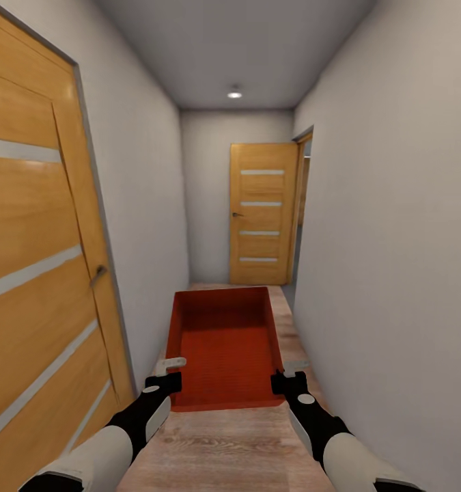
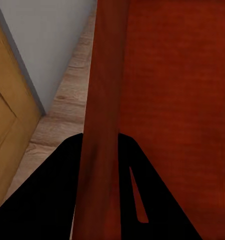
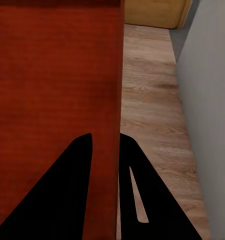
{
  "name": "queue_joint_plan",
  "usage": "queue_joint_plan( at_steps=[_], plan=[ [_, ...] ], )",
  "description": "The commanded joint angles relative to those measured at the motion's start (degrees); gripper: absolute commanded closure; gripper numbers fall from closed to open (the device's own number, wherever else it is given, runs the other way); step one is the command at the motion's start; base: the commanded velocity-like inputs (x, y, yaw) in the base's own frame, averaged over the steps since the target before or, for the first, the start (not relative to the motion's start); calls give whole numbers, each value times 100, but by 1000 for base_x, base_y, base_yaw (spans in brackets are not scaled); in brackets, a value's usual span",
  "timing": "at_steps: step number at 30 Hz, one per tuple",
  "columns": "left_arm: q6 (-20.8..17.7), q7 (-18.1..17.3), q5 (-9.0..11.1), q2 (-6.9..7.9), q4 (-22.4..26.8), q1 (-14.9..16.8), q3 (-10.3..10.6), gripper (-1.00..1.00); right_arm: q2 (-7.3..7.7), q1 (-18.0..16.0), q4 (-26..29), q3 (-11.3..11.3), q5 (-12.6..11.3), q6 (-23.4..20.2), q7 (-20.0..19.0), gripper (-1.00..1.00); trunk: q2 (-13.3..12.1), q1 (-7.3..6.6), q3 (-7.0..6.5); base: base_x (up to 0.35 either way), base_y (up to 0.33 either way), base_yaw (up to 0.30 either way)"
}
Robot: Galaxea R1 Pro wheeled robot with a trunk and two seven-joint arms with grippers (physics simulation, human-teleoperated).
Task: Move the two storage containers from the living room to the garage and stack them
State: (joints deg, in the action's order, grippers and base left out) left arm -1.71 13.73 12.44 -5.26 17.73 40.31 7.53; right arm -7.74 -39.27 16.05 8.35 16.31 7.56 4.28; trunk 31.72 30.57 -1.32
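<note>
An orange-red open-top storage container (image 1: 225, 348) hangs in front of me above the light wood plank floor of a narrow hallway, held between both arms. My left gripper (image 1: 170, 374) is shut on its left wall (image 2: 103, 125), one finger on each side. The right gripper (image 1: 289, 377) clamps the right wall (image 3: 116, 125) the same way. The container's inside is empty.
White walls (image 1: 394, 260) close in on both sides. A wooden door (image 1: 32, 260) with pale stripes stands close at my left. Another wooden door (image 1: 263, 213) stands at the hallway's far end, with an opening (image 1: 302, 205) to its right. Plank floor (image 1: 223, 444) runs ahead.
</note>
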Motion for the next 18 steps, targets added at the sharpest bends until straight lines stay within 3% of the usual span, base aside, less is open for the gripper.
queue_joint_plan(
  at_steps=[1, 18],
  plan=[
    [-23, 416, 154, 2, 24, 3, -305, 100, -8, -2, -6, 150, -427, 15, -77, 100, 3, 5, 0, 323, 73, -1],
    [-23, 416, 153, 0, 29, 3, -305, 100, -8, -2, -6, 150, -427, 13, -77, 100, 3, 5, 0, 323, 79, 0]
  ],
)
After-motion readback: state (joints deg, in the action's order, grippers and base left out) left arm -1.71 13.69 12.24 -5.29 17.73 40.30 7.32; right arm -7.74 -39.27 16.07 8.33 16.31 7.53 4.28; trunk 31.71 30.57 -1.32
